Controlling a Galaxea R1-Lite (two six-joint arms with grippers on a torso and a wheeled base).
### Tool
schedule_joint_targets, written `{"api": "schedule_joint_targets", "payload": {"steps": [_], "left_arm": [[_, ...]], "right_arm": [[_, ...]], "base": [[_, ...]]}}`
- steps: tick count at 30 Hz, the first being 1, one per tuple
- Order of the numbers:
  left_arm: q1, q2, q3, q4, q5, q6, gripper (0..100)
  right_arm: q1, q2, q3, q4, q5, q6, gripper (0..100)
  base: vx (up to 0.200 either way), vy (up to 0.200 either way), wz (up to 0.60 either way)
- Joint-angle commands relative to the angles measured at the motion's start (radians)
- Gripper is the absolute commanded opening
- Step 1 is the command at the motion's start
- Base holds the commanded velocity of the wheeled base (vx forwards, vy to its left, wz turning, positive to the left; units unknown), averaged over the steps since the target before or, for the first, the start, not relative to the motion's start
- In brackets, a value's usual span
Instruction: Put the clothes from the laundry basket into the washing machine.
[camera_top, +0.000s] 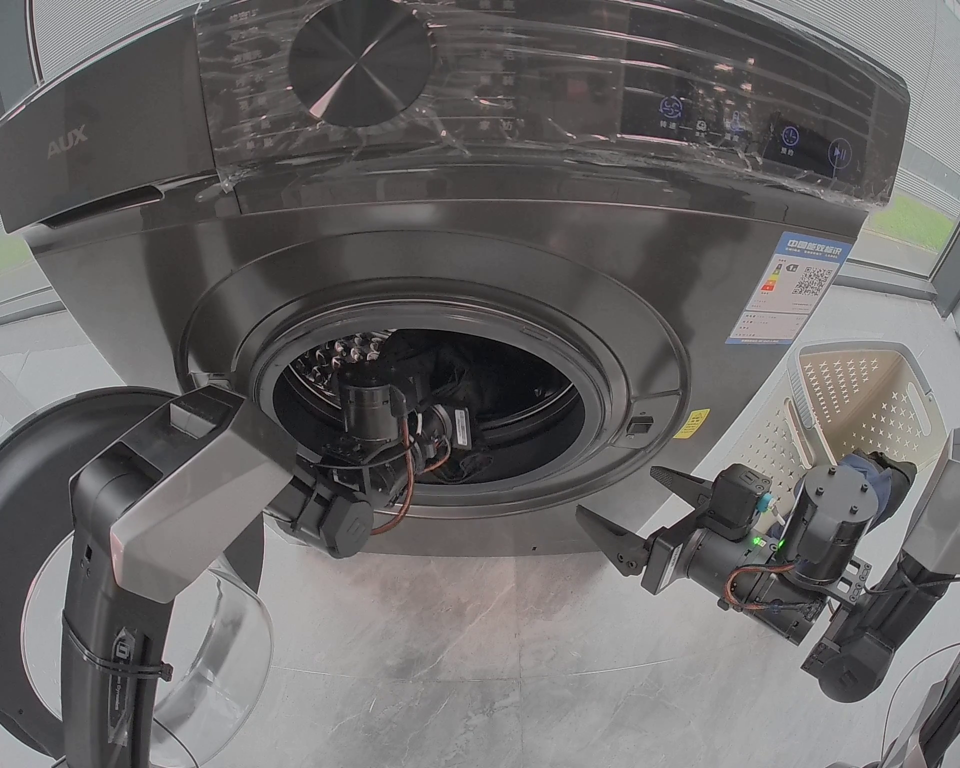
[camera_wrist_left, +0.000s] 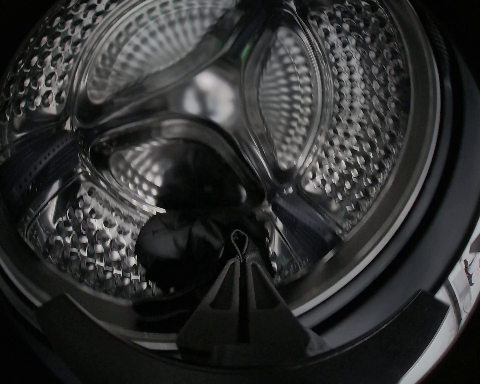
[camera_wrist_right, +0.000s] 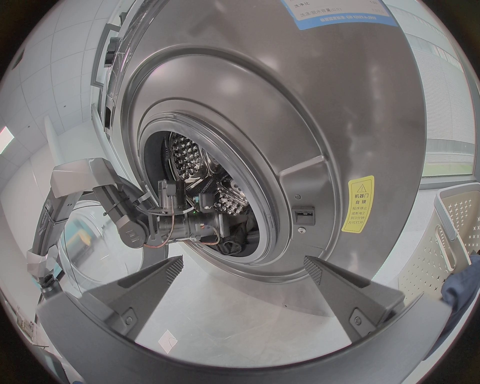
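The grey washing machine (camera_top: 480, 260) stands with its round opening uncovered. My left arm reaches into the drum (camera_wrist_left: 350, 130). There my left gripper (camera_wrist_left: 240, 262) has its fingers pressed together on a thin fold of a dark garment (camera_wrist_left: 185, 240) lying at the drum's bottom. Dark clothes (camera_top: 455, 375) show through the opening. My right gripper (camera_top: 628, 498) hangs open and empty in front of the machine, low and right of the opening. The cream laundry basket (camera_top: 870, 395) stands at the right with a blue garment (camera_top: 872, 476) in it.
The machine's glass door (camera_top: 45, 480) is swung open at the left, behind my left arm. Light tiled floor (camera_top: 480, 650) spreads in front of the machine. From the right wrist, the basket wall (camera_wrist_right: 445, 240) and blue cloth (camera_wrist_right: 462, 290) lie beside my right gripper (camera_wrist_right: 242, 265).
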Motion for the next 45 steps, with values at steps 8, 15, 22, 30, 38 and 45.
{"api": "schedule_joint_targets", "payload": {"steps": [8,15,22,30,38,45], "left_arm": [[0.024,0.156,-0.426,-0.085,0.111,-0.029,0],[0.018,0.197,-0.497,-0.091,0.121,-0.026,0],[0.012,0.191,-0.480,-0.091,0.121,-0.026,100],[0.007,0.162,-0.389,-0.097,0.150,-0.015,100],[-0.037,-0.034,-0.038,-0.135,0.122,-0.007,100],[-0.146,-0.260,0.379,-0.164,0.056,-0.010,100]], "right_arm": [[0.001,-0.002,-0.003,-0.001,0.001,0.000,100],[0.004,-0.002,-0.003,-0.001,0.001,0.000,100],[0.002,-0.002,-0.003,-0.001,0.001,0.000,100],[0.002,-0.002,-0.002,-0.001,0.001,0.000,100],[0.004,0.000,0.003,0.001,0.001,0.000,100],[0.004,-0.006,0.017,0.001,0.002,0.000,100]], "base": [[0.000,0.000,0.00],[0.000,0.000,0.00],[0.000,0.000,0.00],[0.000,0.000,0.00],[0.000,0.000,0.00],[0.000,0.000,0.00]]}}
